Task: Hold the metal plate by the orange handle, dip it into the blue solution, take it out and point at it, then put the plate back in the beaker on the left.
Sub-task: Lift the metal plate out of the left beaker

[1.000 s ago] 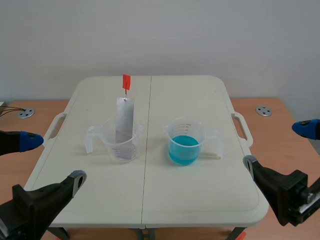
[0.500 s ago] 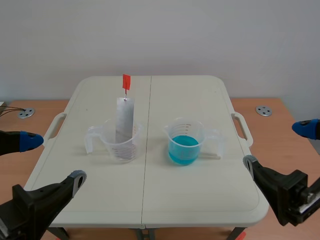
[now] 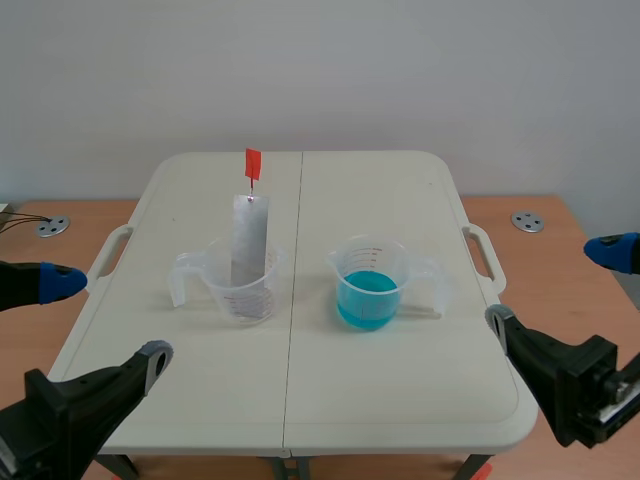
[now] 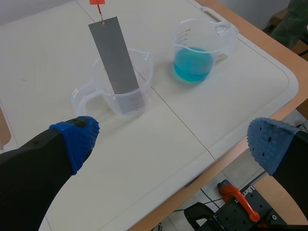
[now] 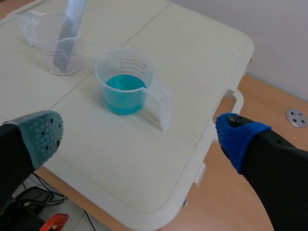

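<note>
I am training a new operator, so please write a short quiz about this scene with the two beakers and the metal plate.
1. Fill in: the left gripper and the right gripper are both ____ (open or shut).
2. True or false: the metal plate stands in the left beaker, not in the blue solution.
3. Where is the orange handle? A) in the left gripper B) under the blue solution C) at the plate's upper end, with nothing holding it.
Key: 1 open; 2 true; 3 C.
</note>
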Available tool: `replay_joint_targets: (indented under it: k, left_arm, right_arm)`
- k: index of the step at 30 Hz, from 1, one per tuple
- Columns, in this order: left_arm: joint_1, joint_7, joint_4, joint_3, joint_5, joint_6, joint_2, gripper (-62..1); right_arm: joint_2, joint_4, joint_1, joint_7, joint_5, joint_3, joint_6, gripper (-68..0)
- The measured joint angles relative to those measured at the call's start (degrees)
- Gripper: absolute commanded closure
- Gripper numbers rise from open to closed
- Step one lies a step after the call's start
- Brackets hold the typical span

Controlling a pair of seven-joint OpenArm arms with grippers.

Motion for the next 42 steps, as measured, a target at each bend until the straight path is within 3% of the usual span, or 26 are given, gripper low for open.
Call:
replay_joint_targets:
  k: [7,8,12,13,21,29,32,36,42]
  left_arm:
    - [0.0,0.1,0.0,0.0,0.0,0.0,0.0,-62.3]
    - [0.0,0.4,0.0,0.0,0.0,0.0,0.0,-53.2]
    - [0.0,1.1,0.0,0.0,0.1,0.0,0.0,-3.6]
    - [0.0,1.1,0.0,0.0,0.2,0.0,0.0,-1.1]
    - [1.7,1.1,0.0,0.0,0.2,0.1,0.0,-1.9]
    - [14.8,1.5,0.0,-1.9,3.5,7.8,0.0,-1.9]
    - [20.1,1.5,0.0,-2.3,6.6,10.2,0.0,-1.9]
    - [24.8,1.2,-2.5,-2.2,7.6,10.2,0.0,-1.9]
    - [25.1,1.1,-11.2,-2.2,7.4,10.2,0.0,-1.9]
  right_arm:
    - [0.0,0.0,0.0,0.0,0.0,0.0,0.0,-66.3]
    - [0.0,0.0,0.0,0.0,0.0,0.0,0.0,-66.3]
    - [0.0,0.0,0.0,0.0,0.0,0.0,0.0,-66.3]
    - [0.0,0.0,0.0,0.0,0.0,0.0,0.0,-66.3]
    - [-0.1,0.0,1.0,0.1,0.0,0.0,0.0,-66.3]
    - [-0.1,0.0,1.9,0.0,0.9,0.0,0.6,-66.3]
    - [-0.1,0.0,3.4,0.0,1.8,0.0,1.2,-66.3]
    - [-0.1,0.0,5.1,-0.1,2.3,0.0,1.4,-66.3]
    - [-0.1,0.0,8.2,-1.2,3.0,-0.5,1.6,-66.3]
